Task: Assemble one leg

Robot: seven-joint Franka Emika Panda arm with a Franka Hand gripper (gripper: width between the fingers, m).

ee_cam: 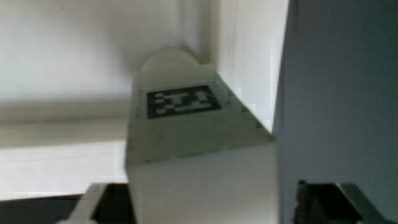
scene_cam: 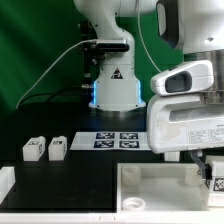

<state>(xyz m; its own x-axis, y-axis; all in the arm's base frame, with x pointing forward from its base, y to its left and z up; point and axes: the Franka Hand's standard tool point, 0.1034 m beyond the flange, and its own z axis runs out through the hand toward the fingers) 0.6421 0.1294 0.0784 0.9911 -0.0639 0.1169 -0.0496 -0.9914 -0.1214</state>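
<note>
Gripper (ee_cam: 199, 205) is closing on the leg (ee_cam: 192, 110) between its fingers — we note the leg's long axis runs straight out from the claw, toward the tray (scene_cam: 150, 185).

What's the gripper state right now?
Gripper: closing on a leg, tag facing the wrist camera, fingers on either side.

This is a robotics lab: a white Panda arm base (scene_cam: 112, 85) is bolted on a black table (scene_cam: 70, 175), a green backdrop curtain (scene_cam: 40, 50) hangs behind, and a marker board (scene_cam: 120, 139) lies flat with printed tags.
</note>
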